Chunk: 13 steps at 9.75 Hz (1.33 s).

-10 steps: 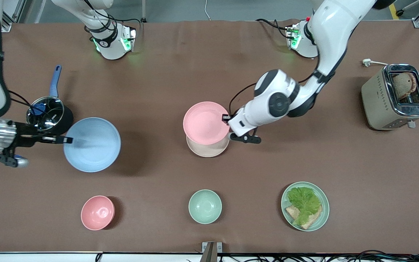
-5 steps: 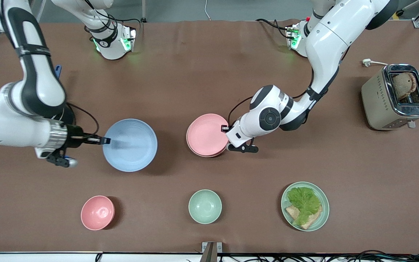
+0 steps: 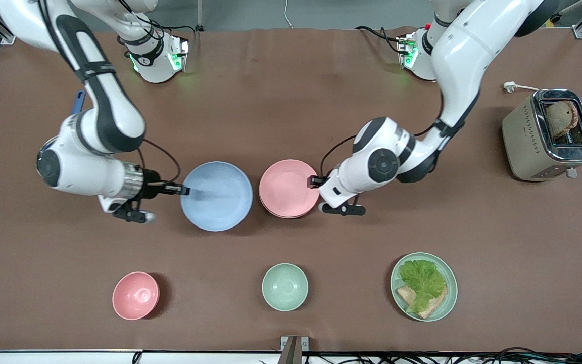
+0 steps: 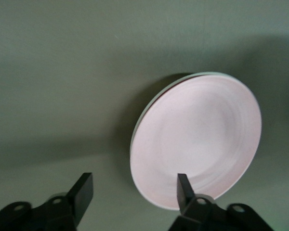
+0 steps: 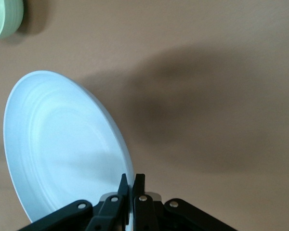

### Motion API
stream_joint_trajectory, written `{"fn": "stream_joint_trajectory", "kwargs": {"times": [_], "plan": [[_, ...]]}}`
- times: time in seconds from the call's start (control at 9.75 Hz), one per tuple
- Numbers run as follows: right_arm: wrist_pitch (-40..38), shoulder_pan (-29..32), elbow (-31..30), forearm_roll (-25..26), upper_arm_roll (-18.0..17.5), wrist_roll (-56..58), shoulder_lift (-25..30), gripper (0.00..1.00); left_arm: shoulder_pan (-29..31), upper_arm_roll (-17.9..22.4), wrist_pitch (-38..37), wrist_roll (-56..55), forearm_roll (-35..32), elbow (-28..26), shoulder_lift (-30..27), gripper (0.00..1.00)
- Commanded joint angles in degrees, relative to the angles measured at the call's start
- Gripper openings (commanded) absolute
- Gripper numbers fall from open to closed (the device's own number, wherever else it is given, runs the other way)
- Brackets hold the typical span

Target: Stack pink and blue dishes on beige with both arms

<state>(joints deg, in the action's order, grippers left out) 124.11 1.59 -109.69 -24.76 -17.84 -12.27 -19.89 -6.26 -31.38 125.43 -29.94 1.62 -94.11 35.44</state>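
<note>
The pale pink plate (image 3: pixel 288 188) lies on the beige plate (image 3: pixel 287 217), of which only a thin rim shows under it. My left gripper (image 3: pixel 316 189) is open beside the pink plate's rim, toward the left arm's end, holding nothing. In the left wrist view the pink plate (image 4: pixel 197 139) sits off one fingertip (image 4: pixel 184 185), and the gripper (image 4: pixel 135 185) is wide open. My right gripper (image 3: pixel 184 190) is shut on the rim of the pale blue plate (image 3: pixel 216 196). It holds the plate above the table, close beside the pink plate. The right wrist view shows the right gripper (image 5: pixel 131 180) pinching the blue plate (image 5: pixel 62 144).
Nearer the front camera stand a pink bowl (image 3: pixel 136 296), a mint-green bowl (image 3: pixel 284 286) and a pale green plate with lettuce and bread (image 3: pixel 424 286). A toaster (image 3: pixel 548 134) sits at the left arm's end. A blue pan handle (image 3: pixel 77 101) shows past the right arm.
The right arm has carried the blue plate toward the middle, up beside the pink plate. The left arm lowered the pink plate onto the beige one and let go.
</note>
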Motion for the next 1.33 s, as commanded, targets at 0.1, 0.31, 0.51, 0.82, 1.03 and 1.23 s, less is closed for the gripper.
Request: {"fn": "stream_joint_trajectory", "kwargs": {"times": [0.1,0.31,0.51,0.82,1.03,1.23], "plan": [[13.7,-3.3,-5.2,0.0,-9.4,-9.0,-0.8,0.01,5.4,5.0,-13.8,-0.3,-1.3,-2.9,-15.1,1.00],[22.4,-8.3,-6.1,0.0,-9.5,-12.4,-4.2,0.01,4.8,11.5,-18.9,6.8,-1.4,-3.0,-22.5,1.00],[29.6,-10.5,-8.1,0.1,-9.6,-12.5,-6.7,0.02,4.6,17.4,-21.2,14.7,-1.3,-3.2,-29.9,1.00],[33.1,-11.6,-9.7,0.4,-9.7,-12.1,-8.0,0.02,2.8,27.8,-29.3,29.7,-1.0,-3.8,-39.2,1.00],[33.5,-11.7,-9.8,0.8,-9.6,-12.1,-8.8,0.07,0.9,31.4,-30.2,30.6,-1.1,-6.5,-45.3,1.00],[33.4,-11.3,-9.8,0.9,-9.5,-11.8,-9.1,0.16,1.1,31.5,-30.0,29.4,-1.3,-4.4,-44.6,1.00]]}}
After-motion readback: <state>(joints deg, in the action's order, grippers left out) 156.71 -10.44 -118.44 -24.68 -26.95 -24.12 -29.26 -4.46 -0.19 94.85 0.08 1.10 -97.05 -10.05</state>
